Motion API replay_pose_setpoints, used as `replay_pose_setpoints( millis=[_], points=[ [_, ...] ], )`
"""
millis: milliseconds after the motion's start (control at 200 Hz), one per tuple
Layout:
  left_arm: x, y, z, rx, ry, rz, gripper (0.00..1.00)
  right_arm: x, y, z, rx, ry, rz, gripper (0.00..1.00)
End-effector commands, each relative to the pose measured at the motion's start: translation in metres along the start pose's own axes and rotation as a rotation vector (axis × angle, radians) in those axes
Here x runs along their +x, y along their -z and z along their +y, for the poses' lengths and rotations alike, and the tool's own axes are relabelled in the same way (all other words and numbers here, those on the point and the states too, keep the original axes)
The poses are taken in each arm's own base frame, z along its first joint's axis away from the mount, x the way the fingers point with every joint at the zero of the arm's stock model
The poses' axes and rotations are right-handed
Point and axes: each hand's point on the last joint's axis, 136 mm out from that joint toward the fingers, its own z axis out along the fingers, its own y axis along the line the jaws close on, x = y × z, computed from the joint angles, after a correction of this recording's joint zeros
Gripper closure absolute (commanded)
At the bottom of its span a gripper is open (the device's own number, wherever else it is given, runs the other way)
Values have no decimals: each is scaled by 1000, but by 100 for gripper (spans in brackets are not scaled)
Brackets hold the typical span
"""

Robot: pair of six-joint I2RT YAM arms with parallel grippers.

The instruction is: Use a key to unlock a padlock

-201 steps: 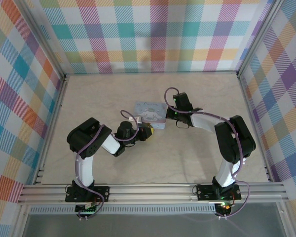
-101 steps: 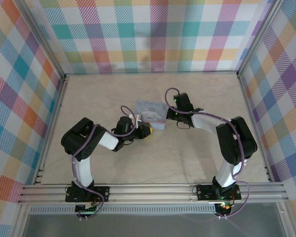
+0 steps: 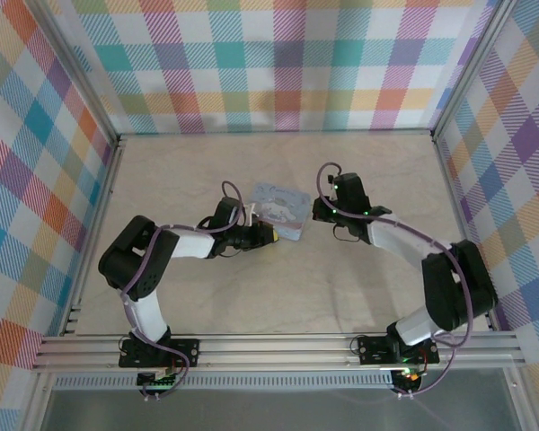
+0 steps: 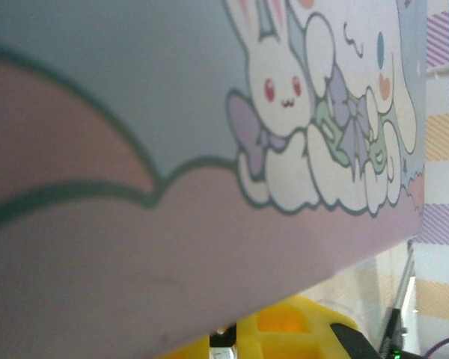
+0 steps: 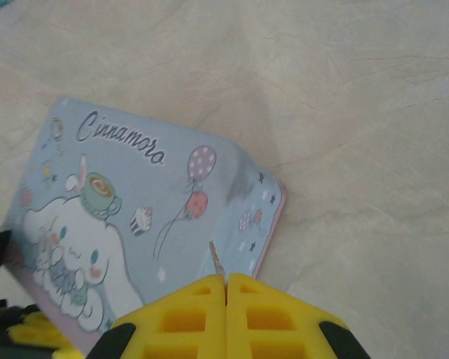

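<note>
key point(image 5: 215, 260): thin grey sliver pinched at the tips of the right gripper point(image 5: 226, 279). It pokes out past the tips over the tin point(image 5: 135, 202) lid, near the lid's star-printed edge. Can't tell whether the key tip touches the lid.

Right jaws: fully together, the yellow pads point(image 5: 269, 314) meet in one seam, and only the key is between them.

From the top camera the right gripper sits at the tin's right edge. The tin lies skewed on the table point(image 3: 359, 287).

left gripper point(image 3: 268, 235): at the tin's near edge, pressed up close. On the left wrist camera the tin's cartoon print is right up against the lens and blurred. Yellow fingers point(image 4: 284, 333) are cut off at the bottom edge, just under the tin. They are nearly closed, most likely gripping something.
</note>
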Motion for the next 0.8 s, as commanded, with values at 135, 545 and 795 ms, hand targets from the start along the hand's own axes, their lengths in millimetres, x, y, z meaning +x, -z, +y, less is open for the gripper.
replay_pose_setpoints(
  millis=[135,545,795],
  points=[
    [7,2,-11,63,304,39,100,9,41,18,-129,-20,-31,100],
    [-31,23,-41,40,305,-81,100,34,77,45,-390,-145,-48,100],
    [-45,21,-58,96,317,-95,100,45,77,45,-465,-246,-48,100]
  ],
)
